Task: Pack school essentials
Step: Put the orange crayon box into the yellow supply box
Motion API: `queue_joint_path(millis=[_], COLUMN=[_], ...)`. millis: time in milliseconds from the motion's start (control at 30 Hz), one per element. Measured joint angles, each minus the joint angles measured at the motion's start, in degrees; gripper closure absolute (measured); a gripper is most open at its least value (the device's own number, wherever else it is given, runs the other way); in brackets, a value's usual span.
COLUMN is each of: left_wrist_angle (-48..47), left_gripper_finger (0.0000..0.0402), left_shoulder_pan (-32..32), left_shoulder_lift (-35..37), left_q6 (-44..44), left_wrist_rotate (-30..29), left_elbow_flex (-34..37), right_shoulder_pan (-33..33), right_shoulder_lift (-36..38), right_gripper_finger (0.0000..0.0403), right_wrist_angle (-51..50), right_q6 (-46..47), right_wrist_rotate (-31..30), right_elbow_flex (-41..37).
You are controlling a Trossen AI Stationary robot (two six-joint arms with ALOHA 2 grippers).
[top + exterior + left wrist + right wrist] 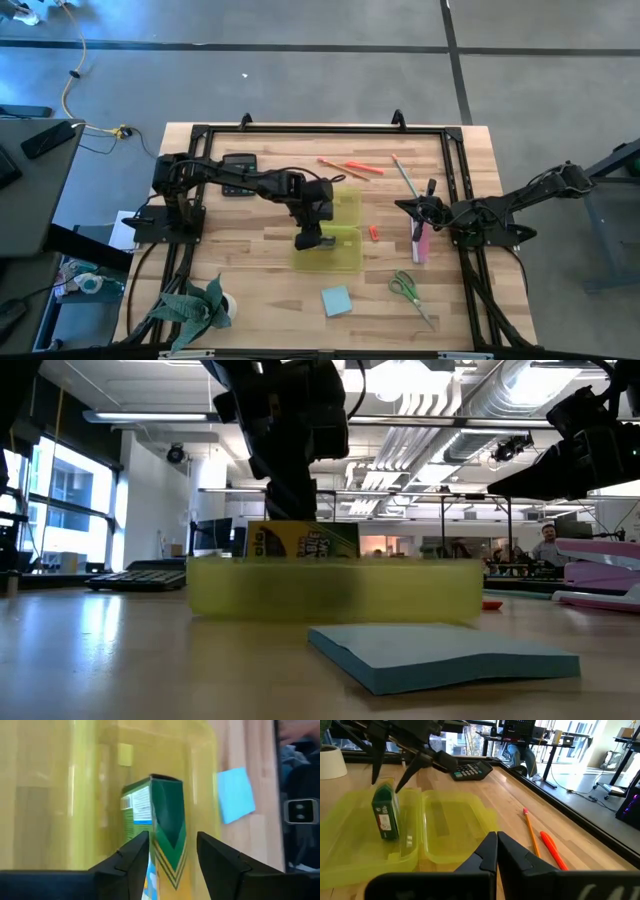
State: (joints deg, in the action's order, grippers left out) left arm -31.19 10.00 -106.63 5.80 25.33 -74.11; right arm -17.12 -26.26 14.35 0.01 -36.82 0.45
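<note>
A translucent yellow-green case (345, 215) lies open in the middle of the table. The yellow-green crayon box (385, 812) stands on a long narrow side in its near half. My left gripper (172, 836) slants down over the box, open, one finger on each side of the box's top (160, 815). A gap shows beside one finger. My right gripper (496, 836) waits shut at the table's right side, holding nothing. On the bare wood lie the blue sticky-note pad (336, 301), scissors (405, 287), orange pens (350, 167), a pencil (403, 178) and a red eraser (373, 232). My left gripper has one finger (132, 857) close against the crayon box's side; I cannot tell whether it touches. The other finger (215, 855) stands apart from the box. The box stands on a long narrow side on the case's floor.
A pink stapler (420, 245) lies just below my right gripper. A calculator (240, 162) sits at the far left, and a potted plant (195, 305) at the near left corner. A black frame (455, 150) runs around the table's edges.
</note>
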Motion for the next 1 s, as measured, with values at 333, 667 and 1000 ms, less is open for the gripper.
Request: queue_joint_path(millis=[333, 667, 1000], left_wrist_angle=[-0.6, -2.0, -3.3], left_gripper_finger=[0.0245, 0.0245, 0.0245], left_shoulder_pan=[0.0, -0.3, -0.6], left_shoulder_lift=[0.2, 3.7, 13.2], left_q6=[-0.2, -2.9, -3.1], left_wrist_rotate=[-3.0, -3.9, -5.6], left_elbow_flex=[0.0, 0.0, 0.0], right_shoulder_pan=[0.0, 0.0, 0.0], right_shoulder_lift=[0.0, 0.0, 0.0], right_gripper_finger=[0.0403, 0.0403, 0.0403], right_wrist_angle=[0.0, 0.0, -0.4], right_q6=[0.0, 0.0, 0.0], right_wrist_rotate=[0.0, 0.0, 0.0], right_elbow_flex=[0.0, 0.0, 0.0])
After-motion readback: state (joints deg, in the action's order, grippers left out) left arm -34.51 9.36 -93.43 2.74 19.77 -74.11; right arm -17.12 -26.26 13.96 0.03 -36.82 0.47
